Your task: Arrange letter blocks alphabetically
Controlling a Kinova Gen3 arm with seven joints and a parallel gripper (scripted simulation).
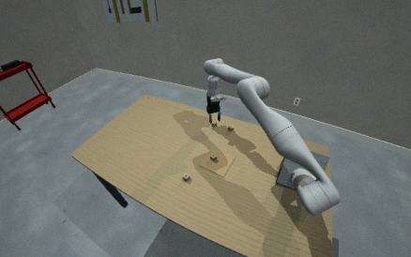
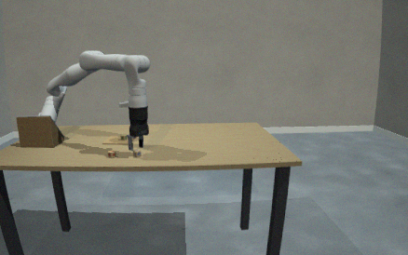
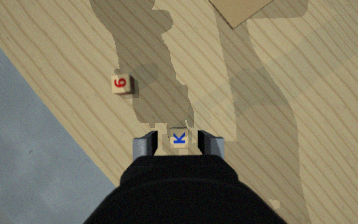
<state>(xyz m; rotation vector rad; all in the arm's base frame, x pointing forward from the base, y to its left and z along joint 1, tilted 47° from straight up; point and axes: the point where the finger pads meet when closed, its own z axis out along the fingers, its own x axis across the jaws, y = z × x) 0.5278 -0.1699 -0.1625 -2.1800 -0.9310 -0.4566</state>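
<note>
We find the tool [image 3: 178,144] fully spread and gripping nothing, its fingers straddling the K block [image 3: 178,138] on the tabletop [image 3: 280,150], well off the mat [image 3: 240,10]. Risk: an off-centre closure could twist or tip the block.

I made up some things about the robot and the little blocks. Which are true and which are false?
1. The gripper is open around the K block. True.
2. The K block is on the mat. False: it sits on the bare table, off the mat.
3. One block lies on the mat. True.
4. The block with the red mark is held by the gripper. False: it lies alone on the table, apart from the fingers.
</note>
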